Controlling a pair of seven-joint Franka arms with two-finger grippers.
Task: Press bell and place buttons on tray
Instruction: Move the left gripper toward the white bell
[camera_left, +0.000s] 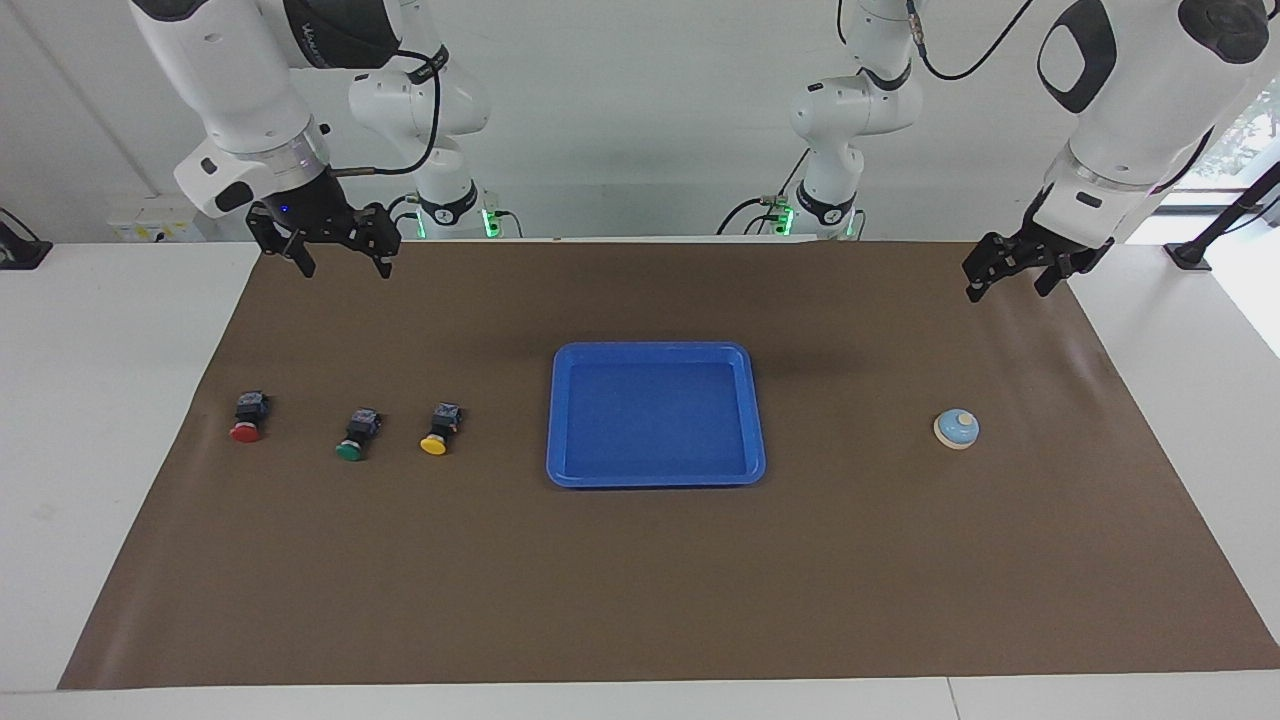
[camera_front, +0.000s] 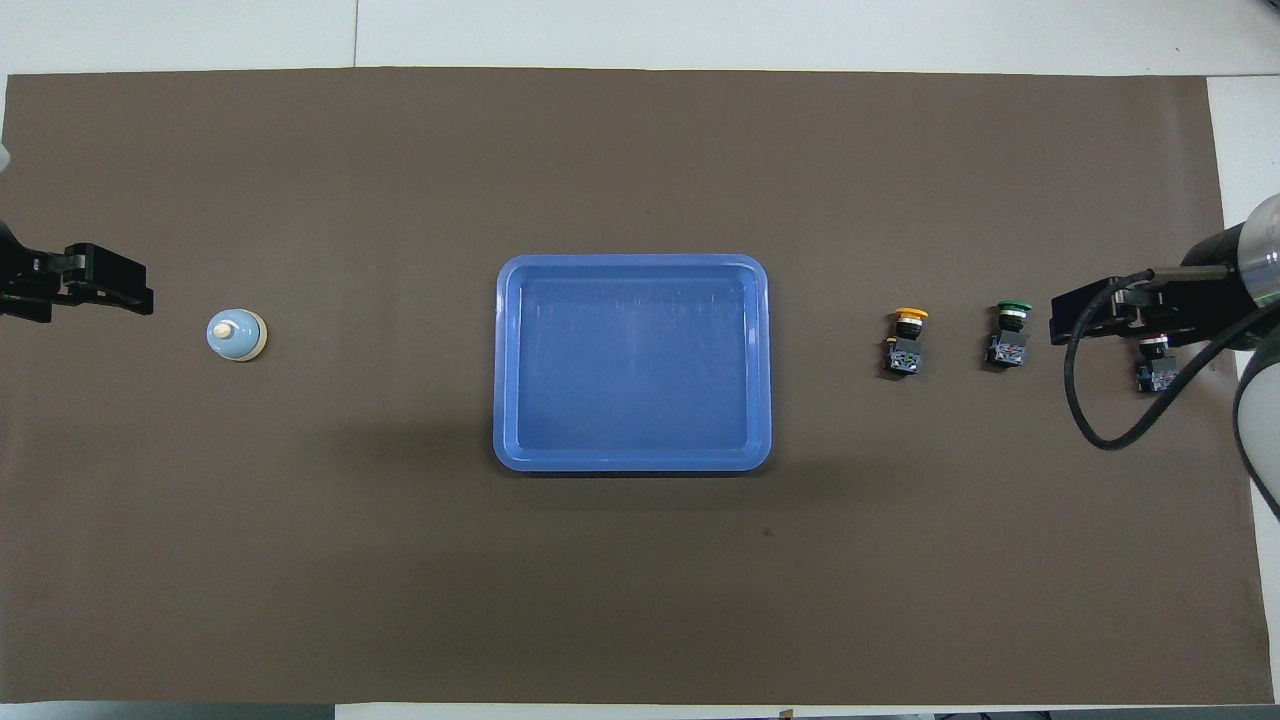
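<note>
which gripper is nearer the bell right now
Left. The left gripper hangs over the mat at the bell's end of the table. The right gripper is up at the other end, past the blue tray.

Glossy white arms with black joint patches, black hands, looping black cables, perhaps green lights at the bases.
</note>
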